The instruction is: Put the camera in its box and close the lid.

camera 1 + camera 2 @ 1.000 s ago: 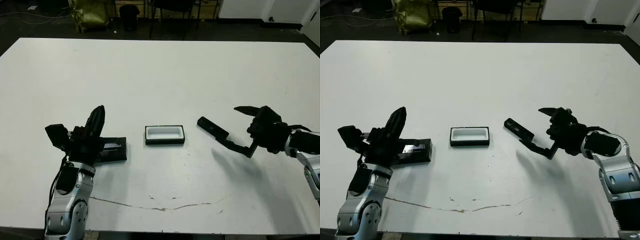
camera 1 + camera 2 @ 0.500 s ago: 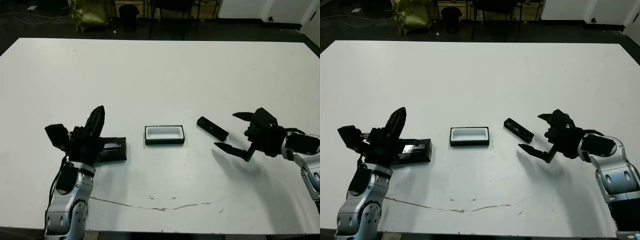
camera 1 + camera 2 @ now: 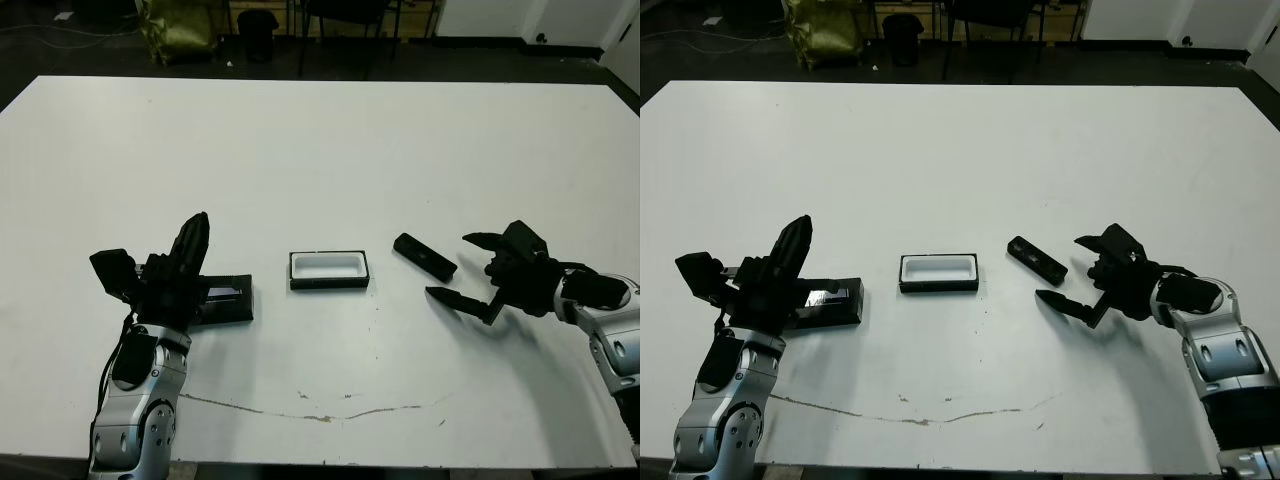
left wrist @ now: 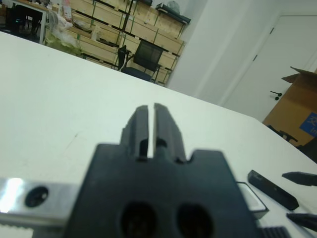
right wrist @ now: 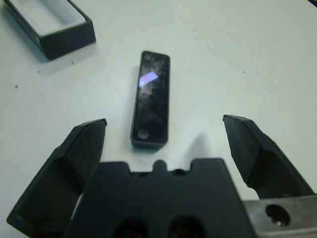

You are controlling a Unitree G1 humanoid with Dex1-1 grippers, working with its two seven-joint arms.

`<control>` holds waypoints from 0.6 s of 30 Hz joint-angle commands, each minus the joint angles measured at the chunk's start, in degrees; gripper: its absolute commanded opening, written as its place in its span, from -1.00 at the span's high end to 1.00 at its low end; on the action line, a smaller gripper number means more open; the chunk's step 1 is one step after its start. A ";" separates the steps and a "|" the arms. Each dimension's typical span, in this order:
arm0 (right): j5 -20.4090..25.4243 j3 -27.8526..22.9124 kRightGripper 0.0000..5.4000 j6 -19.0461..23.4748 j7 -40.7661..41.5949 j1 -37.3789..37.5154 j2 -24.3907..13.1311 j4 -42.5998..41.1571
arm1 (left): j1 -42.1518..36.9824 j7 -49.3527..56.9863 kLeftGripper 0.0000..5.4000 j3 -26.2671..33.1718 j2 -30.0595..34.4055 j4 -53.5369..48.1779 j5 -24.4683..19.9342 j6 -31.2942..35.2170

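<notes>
The camera (image 3: 424,257), a slim black bar with a glossy face (image 5: 150,96), lies flat on the table right of centre. The box (image 3: 329,270), black-walled with a white inside, stands uncovered at mid table, just left of the camera. The lid (image 3: 226,299), a flat black slab with a pale strip, rests on the table to the left, partly under my left gripper (image 3: 196,232), which is shut and empty above it. My right gripper (image 3: 459,268) is open just right of the camera, its fingers (image 5: 84,148) spread wide with nothing between them.
A thin dark crack line (image 3: 330,414) runs across the white table (image 3: 320,150) near its front edge. Chairs and shelving stand on the dark floor beyond the far edge.
My right gripper has sunk a little. The camera still lies free on the table. The left arm has not moved.
</notes>
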 commanded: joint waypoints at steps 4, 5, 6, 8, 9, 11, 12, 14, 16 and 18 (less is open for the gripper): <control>-0.80 1.58 -0.99 -3.77 0.86 -1.11 1.91 5.41 | 0.77 -0.01 1.00 0.21 0.25 1.12 0.00 0.23; -0.93 1.79 -0.99 -4.30 0.86 -1.36 2.28 6.18 | 0.76 -0.08 1.00 0.23 0.34 1.17 -0.01 0.28; -1.30 2.11 -0.99 -4.49 0.60 -1.59 2.61 6.65 | 0.79 0.02 1.00 0.23 0.38 1.03 -0.01 0.55; -2.25 3.03 -0.99 -4.70 -0.01 -2.09 3.32 7.65 | 0.85 -0.19 1.00 0.21 0.33 1.41 0.23 -0.10; -2.57 3.45 -0.99 -5.11 -0.06 -2.28 3.56 8.10 | 0.89 -0.22 1.00 0.20 0.28 1.48 0.26 -0.22; -3.84 4.73 -0.92 -3.96 -1.18 -2.51 3.94 7.78 | 0.99 -0.24 1.00 0.17 0.13 1.31 -0.03 -0.12; -4.17 5.30 -0.87 -3.47 -1.52 -2.68 4.34 8.03 | 1.04 -0.13 1.00 0.17 0.02 1.13 -0.22 0.08; -4.33 6.10 -0.71 -2.74 -1.61 -2.91 5.00 8.80 | 1.14 0.26 1.00 0.11 -0.14 0.81 -0.19 0.36; -4.44 6.62 -0.53 -1.67 -2.06 -2.67 5.51 8.90 | 1.20 0.42 1.00 0.07 -0.14 0.59 -0.18 0.61; -5.15 7.43 -0.37 0.41 -3.20 -2.37 5.76 8.29 | 1.23 0.68 1.00 0.08 -0.17 0.47 -0.11 0.73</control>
